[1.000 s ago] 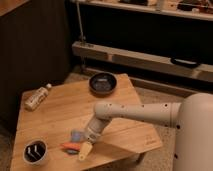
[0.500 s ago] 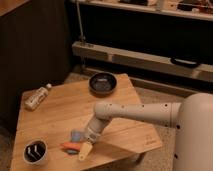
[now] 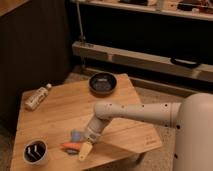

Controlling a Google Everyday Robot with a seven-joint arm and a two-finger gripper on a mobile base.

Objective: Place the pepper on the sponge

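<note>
Short version: nothing has moved in the last second. Your gripper is parked in the same spot, low over the front edge of the table, and the arm above it hasn't shifted either. The pepper and the sponge are both exactly where they were.

Where things lie: the pepper is lying across the sponge, which shows behind and in front of it. It looks to be on top. The gripper tip sits just to the right of the pepper. I can't tell whether it's touching the pepper, and I can't tell if the gripper is spread or closed up.

What that means for you: the pepper looks to be on the sponge, so the job looks done or nearly so as things sit. My read is that the standstill fits either settling in for a release or a pause after the pepper ended up on the sponge. These views don't settle which.

The sponge is small and looks soft, so I'd guess a long pepper could roll off easily.
</note>
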